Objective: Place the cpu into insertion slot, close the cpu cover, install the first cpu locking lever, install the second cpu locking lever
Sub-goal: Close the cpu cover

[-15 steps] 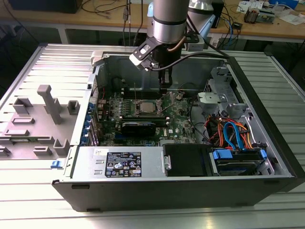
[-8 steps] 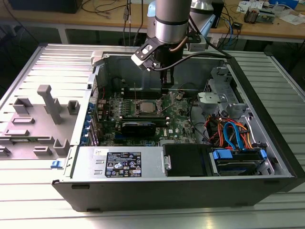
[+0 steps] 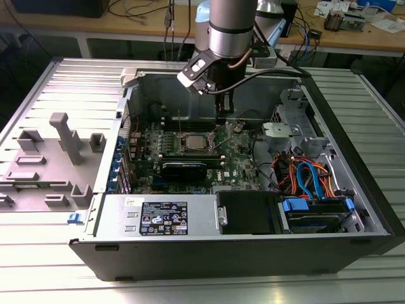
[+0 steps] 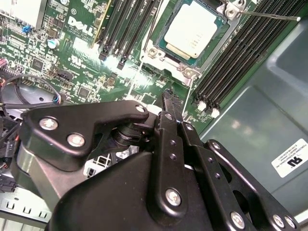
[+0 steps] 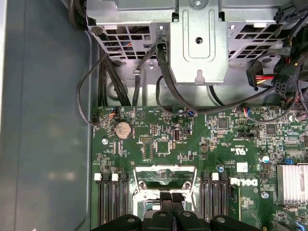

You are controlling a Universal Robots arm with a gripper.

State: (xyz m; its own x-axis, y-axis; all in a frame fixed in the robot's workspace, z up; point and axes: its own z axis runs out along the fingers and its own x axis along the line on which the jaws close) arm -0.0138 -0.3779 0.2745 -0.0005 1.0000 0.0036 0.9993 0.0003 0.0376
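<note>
Inside insertion slot [image 4: 173, 53], one cpu [image 4: 191, 30]; one claw [image 4: 168, 96] beside, closed.

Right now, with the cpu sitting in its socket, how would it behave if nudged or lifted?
The cpu looks like a rigid flat plate, so probably stiff and light. Its smooth metal top may be slippery to pinch. Lying flat within the silvery frame, it likely would not slide or tip under a sideways push.
</note>
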